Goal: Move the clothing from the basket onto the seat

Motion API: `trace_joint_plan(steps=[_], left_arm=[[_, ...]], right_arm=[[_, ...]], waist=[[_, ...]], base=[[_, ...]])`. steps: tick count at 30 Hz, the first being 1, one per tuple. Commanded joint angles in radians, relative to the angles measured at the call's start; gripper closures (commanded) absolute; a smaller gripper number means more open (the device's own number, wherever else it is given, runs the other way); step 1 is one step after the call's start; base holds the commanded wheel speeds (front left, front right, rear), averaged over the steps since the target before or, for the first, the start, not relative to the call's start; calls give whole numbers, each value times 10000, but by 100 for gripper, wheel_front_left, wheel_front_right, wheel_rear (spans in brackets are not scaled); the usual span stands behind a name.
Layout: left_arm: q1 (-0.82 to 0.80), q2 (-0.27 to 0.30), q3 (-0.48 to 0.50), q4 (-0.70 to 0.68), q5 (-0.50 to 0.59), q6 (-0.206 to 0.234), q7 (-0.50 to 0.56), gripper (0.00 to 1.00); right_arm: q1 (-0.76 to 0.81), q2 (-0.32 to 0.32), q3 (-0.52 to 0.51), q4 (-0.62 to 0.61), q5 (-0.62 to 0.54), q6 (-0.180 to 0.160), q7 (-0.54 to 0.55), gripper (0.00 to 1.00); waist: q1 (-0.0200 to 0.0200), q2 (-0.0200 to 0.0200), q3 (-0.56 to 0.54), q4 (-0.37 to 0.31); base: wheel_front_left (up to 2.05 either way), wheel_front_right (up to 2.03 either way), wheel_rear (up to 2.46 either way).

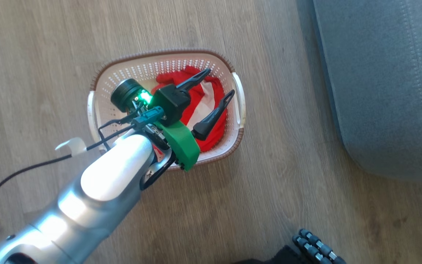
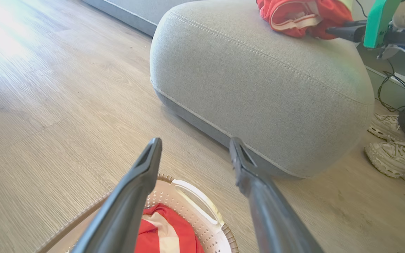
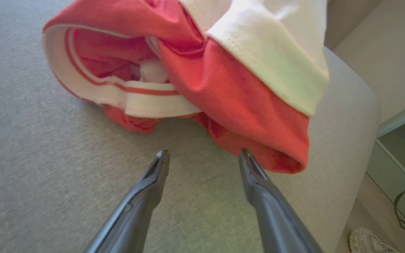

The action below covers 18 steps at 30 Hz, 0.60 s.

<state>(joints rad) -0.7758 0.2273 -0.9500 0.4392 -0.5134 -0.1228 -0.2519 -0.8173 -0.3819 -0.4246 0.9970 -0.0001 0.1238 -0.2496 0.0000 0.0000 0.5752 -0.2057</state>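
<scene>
Left gripper [image 1: 219, 81] wide, empty, above basket [image 1: 159, 55]; right gripper [image 3: 204, 152] wide, empty, at clothing [image 3: 241, 105] edge.

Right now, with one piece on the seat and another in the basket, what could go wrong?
1. The red garment lies near the rounded edge of the seat, with a finger of the open right gripper at its hem; backing out could drag it off.
2. The left gripper, open over the basket, might snag the perforated wall instead of the striped garment.
</scene>
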Motion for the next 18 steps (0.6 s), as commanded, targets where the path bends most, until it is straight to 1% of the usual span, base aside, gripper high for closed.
trace_joint_plan(steps=[1, 6, 14, 18], left_arm=[[52, -54, 440, -195, -106, 44, -88, 0], [397, -228, 999, -184, -80, 86, -95, 0], [1172, -358, 2134, -139, 252, 193, -97, 0], [1644, -438, 2829, -87, 446, 248, -98, 0]], right_arm=[[510, -151, 498, -576, 314, 69, -120, 0], [1365, 329, 2131, -1772, 969, 69, -121, 0], [2167, 975, 3639, -3767, 1638, 69, -121, 0], [2435, 1148, 4226, -4630, 2003, 69, -121, 0]], waist=[[0, 0, -280, 122], [0, 0, -819, 365], [0, 0, -1743, 898], [0, 0, -2290, 1253]], base=[[0, 0, 0], [0, 0, 0], [0, 0, 0], [0, 0, 0]])
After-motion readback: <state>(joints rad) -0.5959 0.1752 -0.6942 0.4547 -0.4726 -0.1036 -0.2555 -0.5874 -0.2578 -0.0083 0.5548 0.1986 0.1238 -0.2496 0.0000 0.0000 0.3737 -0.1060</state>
